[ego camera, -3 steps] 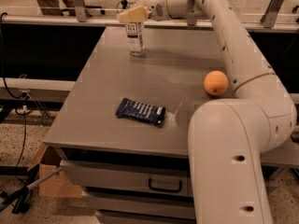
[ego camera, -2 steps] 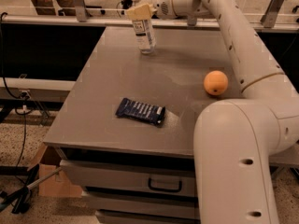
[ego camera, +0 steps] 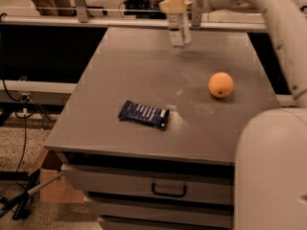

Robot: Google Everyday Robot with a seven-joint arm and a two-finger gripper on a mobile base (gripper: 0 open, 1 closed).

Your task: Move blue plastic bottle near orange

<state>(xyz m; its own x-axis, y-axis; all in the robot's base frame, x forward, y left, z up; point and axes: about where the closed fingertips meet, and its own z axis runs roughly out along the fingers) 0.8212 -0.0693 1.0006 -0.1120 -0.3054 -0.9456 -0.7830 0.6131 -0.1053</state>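
Three things in play: snack wrapper, orange and blue plastic bottle, all on or over one grey surface.
Nearest, right: the robot's pale rounded body fills the lower right corner, in front of the surface's edge.
Nearest, below: a drawer front with a dark handle sits under the surface; a cardboard box stands on the floor to the left.
Snack wrapper: dark blue, lying flat near the front edge, left of centre.
Orange: resting on the surface's right half, farther back than the wrapper and well apart from it.
Blue plastic bottle: at the far part of the surface, behind and left of the orange, well apart from it, roughly upright; whether its base touches the surface cannot be told.
End effector: at the bottle's top, closed around its upper part, just below the cap.
Arm: white, reaching in from the right and over the far edge.
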